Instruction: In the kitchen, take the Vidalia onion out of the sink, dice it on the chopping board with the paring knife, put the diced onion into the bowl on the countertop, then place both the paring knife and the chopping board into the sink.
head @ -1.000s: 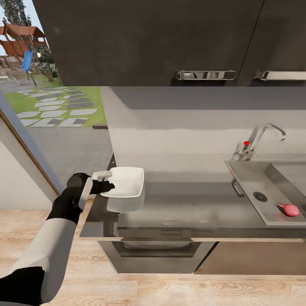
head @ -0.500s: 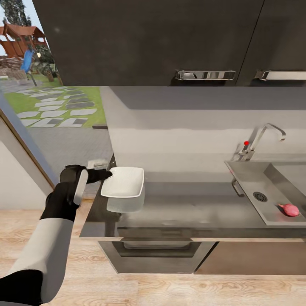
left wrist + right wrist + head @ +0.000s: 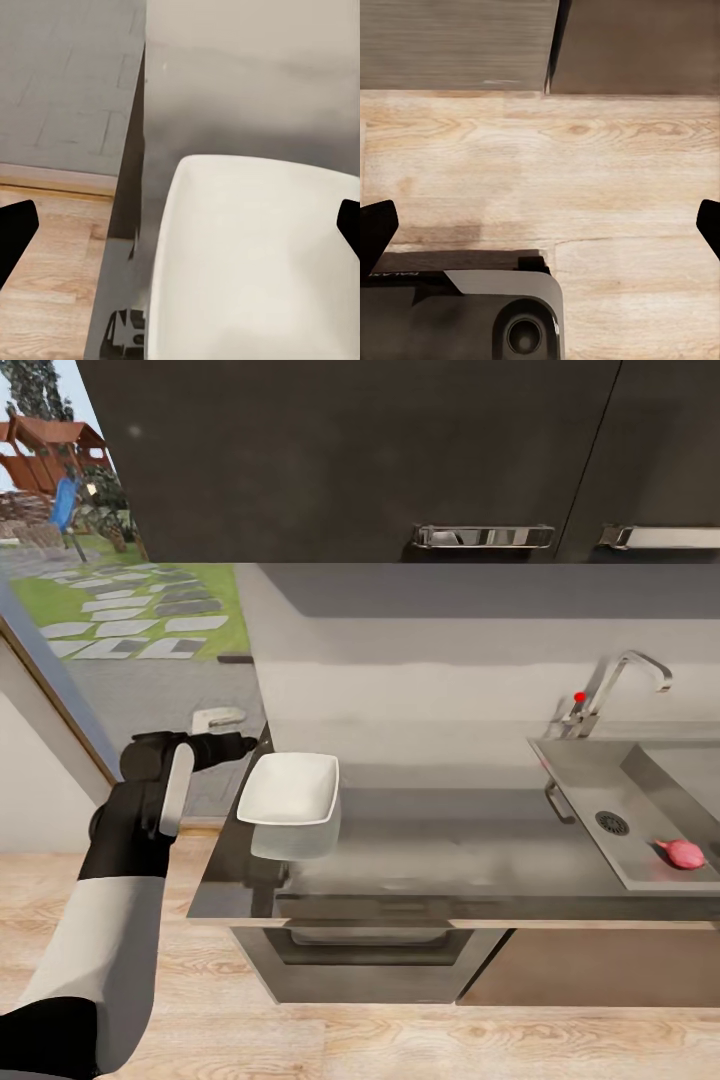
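The small pinkish-red Vidalia onion [image 3: 681, 853] lies at the lower right of the head view, on the floor of the grey steel sink [image 3: 640, 830], just right of the round drain [image 3: 612, 822]. An angular chrome faucet with a red knob [image 3: 612, 690] stands at the sink's back edge.

Well apart from the onion, at the left end of the long grey glossy countertop [image 3: 450, 840], sits the shallow white squarish bowl [image 3: 290, 790], upright and empty. The left gripper [image 3: 243, 744] hovers just off the bowl's upper-left corner, beyond the counter's edge and apart from the rim. In the left wrist view its black fingertips [image 3: 16, 232] stand wide apart at the frame's two sides, holding nothing, with the bowl [image 3: 255, 262] and the counter edge between them.

In the right wrist view the right gripper's dark fingertips [image 3: 375, 229] are likewise spread wide and empty, over light wooden floor [image 3: 585, 172] and dark cabinet fronts [image 3: 457, 41].

Dark upper cabinets with chrome handles [image 3: 484, 537] fill the top of the head view.
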Tool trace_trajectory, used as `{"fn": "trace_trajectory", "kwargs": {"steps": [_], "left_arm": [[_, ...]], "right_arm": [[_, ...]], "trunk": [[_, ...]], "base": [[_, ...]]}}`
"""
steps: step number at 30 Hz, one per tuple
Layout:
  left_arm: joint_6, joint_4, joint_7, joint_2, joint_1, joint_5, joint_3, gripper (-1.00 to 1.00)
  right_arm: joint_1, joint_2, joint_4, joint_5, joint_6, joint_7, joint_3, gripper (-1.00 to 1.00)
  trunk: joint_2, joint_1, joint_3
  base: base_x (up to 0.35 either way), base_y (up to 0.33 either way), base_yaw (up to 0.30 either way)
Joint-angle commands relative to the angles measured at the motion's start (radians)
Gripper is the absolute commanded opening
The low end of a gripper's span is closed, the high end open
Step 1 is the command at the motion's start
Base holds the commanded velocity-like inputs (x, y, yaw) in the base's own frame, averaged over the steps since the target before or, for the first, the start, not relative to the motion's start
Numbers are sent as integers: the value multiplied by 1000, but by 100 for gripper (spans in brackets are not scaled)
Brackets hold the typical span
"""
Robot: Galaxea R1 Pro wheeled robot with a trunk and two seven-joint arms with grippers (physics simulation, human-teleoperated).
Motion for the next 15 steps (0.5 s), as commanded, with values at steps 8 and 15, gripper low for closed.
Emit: {"fn": "trace_trajectory", "kwargs": {"steps": [8,15], "left_arm": [[4,15,4,-4,-1,8,1,100],[4,32,4,-5,-1,8,1,100]], "right_arm": [[0,-1,2,0,0,-4,0,100],[0,-2,207,0,1,-5,-3,100]], "trunk": [[-2,1,-2],[-2,1,-2]], "base": [[-94,0,0],[-294,0,0]]}}
